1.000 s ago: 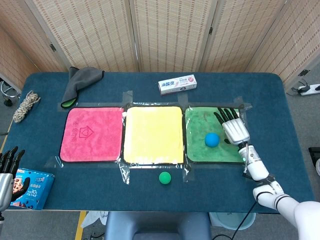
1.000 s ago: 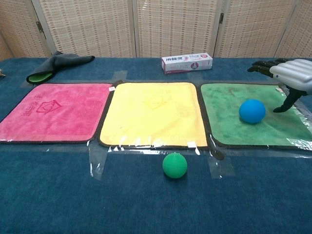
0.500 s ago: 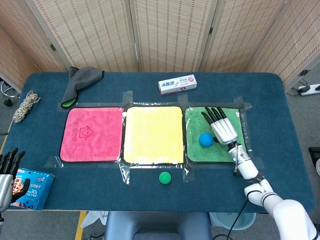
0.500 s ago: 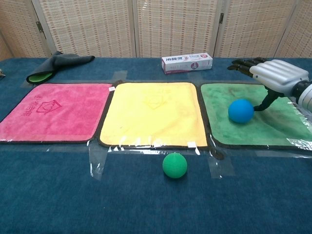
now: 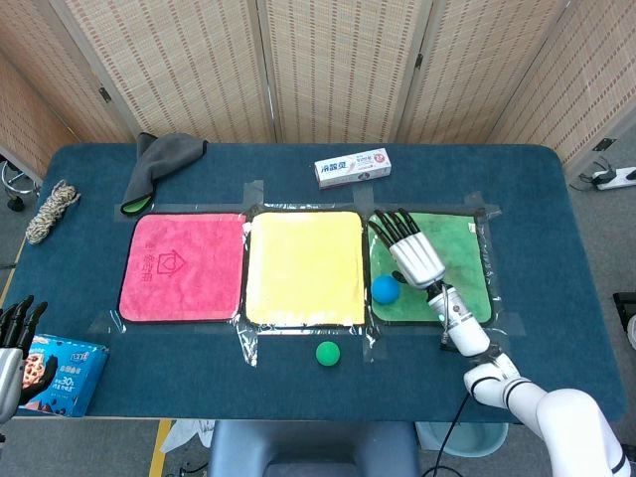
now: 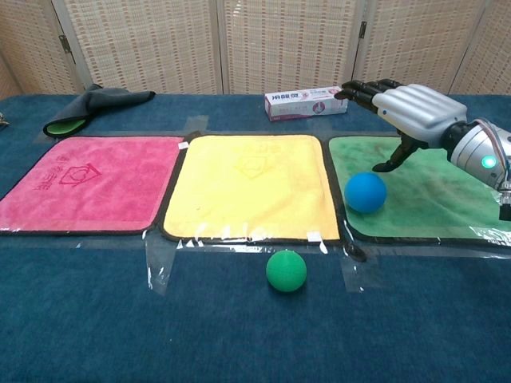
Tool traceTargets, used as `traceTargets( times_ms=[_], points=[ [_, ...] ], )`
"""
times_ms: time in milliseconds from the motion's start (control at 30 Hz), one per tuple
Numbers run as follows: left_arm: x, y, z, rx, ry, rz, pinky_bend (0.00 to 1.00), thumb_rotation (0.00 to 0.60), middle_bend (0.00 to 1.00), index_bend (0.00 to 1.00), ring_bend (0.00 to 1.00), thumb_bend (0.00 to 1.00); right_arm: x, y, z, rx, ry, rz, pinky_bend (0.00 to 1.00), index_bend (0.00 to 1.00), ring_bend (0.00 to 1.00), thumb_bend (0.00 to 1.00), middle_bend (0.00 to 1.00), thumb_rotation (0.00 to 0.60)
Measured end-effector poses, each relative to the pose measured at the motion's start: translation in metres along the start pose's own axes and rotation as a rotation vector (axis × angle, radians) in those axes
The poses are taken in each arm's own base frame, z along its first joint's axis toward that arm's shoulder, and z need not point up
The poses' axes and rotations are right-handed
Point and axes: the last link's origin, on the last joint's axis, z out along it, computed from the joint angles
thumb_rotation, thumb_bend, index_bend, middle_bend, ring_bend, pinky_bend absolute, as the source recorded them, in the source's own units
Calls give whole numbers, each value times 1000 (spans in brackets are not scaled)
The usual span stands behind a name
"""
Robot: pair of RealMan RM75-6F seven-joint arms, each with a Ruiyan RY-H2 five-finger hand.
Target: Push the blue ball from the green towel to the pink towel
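The blue ball (image 5: 386, 289) (image 6: 366, 191) lies on the green towel (image 5: 457, 258) (image 6: 431, 199), close to its left edge. My right hand (image 5: 409, 252) (image 6: 403, 107) hovers flat just right of and above the ball, fingers stretched out and apart, thumb down beside the ball. It holds nothing. The pink towel (image 5: 183, 265) (image 6: 80, 179) lies at the far left, with the yellow towel (image 5: 304, 266) (image 6: 251, 183) between it and the green one. My left hand (image 5: 15, 333) shows at the lower left edge of the head view, off the table, fingers apart.
A green ball (image 5: 328, 353) (image 6: 286, 270) sits on the blue cloth in front of the yellow towel. A toothpaste box (image 5: 352, 167) (image 6: 306, 103) lies behind the towels, a grey rag (image 5: 154, 167) (image 6: 92, 105) at back left, a rope coil (image 5: 50, 211) and a snack box (image 5: 62, 373) at left.
My right hand has swept left across the green towel. The blue ball has rolled left with it, from the towel's middle to near its left edge.
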Motion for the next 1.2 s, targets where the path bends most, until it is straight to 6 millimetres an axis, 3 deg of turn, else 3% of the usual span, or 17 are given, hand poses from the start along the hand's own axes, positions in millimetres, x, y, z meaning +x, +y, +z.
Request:
traceTargets(
  times_ms=[167, 367, 533, 867, 1200],
  points=[
    [-1, 0, 0, -6, -8, 1, 0, 600, 39, 58, 63, 445, 12, 6, -15, 19, -22, -14, 0, 0, 0, 59, 0, 600],
    [-3, 3, 2, -19, -20, 1, 0, 600, 39, 65, 70, 445, 24, 27, -57, 22, -120, -105, 0, 0, 0, 58, 0, 600],
    [-4, 6, 3, -27, -26, 0, 0, 600, 39, 66, 70, 445, 17, 37, -77, -2, -198, -151, 0, 0, 0, 58, 0, 600],
    [-3, 7, 0, -26, -24, 0, 0, 600, 39, 67, 70, 445, -9, 22, -53, 7, -194, -125, 0, 0, 0, 59, 0, 600],
    [-2, 3, -3, -16, -21, -4, 0, 600, 39, 68, 70, 445, -29, -17, -17, 60, -135, -60, 0, 0, 0, 58, 0, 600]
  ],
)
